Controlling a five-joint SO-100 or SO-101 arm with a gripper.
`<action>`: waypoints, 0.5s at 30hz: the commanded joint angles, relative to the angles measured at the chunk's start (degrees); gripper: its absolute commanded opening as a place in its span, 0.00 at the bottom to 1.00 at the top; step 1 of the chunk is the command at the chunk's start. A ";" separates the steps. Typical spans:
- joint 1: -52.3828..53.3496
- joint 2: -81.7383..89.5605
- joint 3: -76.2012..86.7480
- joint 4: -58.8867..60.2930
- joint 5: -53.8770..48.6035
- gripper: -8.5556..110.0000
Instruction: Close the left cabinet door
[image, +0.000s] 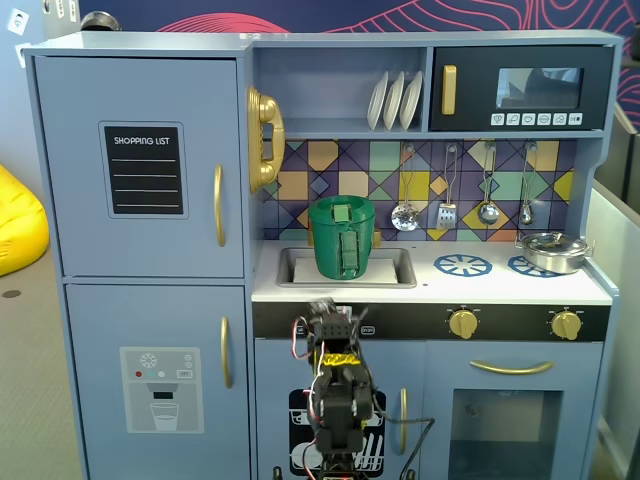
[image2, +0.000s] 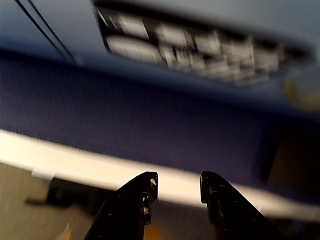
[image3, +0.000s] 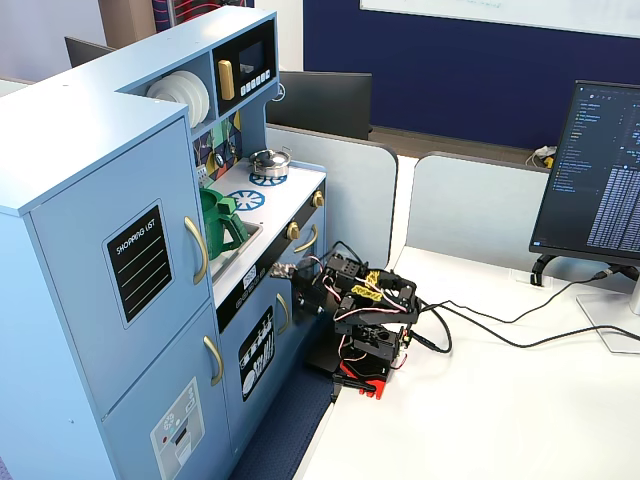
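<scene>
Setting: office corner with a white tabletop (image3: 520, 400) carrying the arm, a monitor (image3: 598, 170) at right, blue toy kitchen at left.
Left cabinet door (image: 140, 165): below the sink in a fixed view, flush with the frame, shut; black dishes graphic on its face, gold handle (image: 218, 205) along its right edge.
Lower fridge door (image: 155, 380): to its left, with white dispenser graphic, likewise flush.
Gold phone (image: 264, 137): mounted just right of the upper door.
Green pitcher (image: 342, 236): standing in the sink.
Plates (image: 394, 100): upright on the shelf above.
Microwave (image: 520, 88): top right, door shut.
Steel pot (image: 553, 251): on the right burner.
Arm: folded low in front of the counter, right in front of the left cabinet door.
Fingers (image2: 177, 182): narrowly parted in the wrist view, nothing between them, pointing at blurred blue surface.
</scene>
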 joint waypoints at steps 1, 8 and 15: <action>4.48 6.68 5.10 4.75 5.71 0.07; 2.99 13.01 11.87 13.54 14.41 0.07; 1.76 15.47 15.03 18.11 19.78 0.07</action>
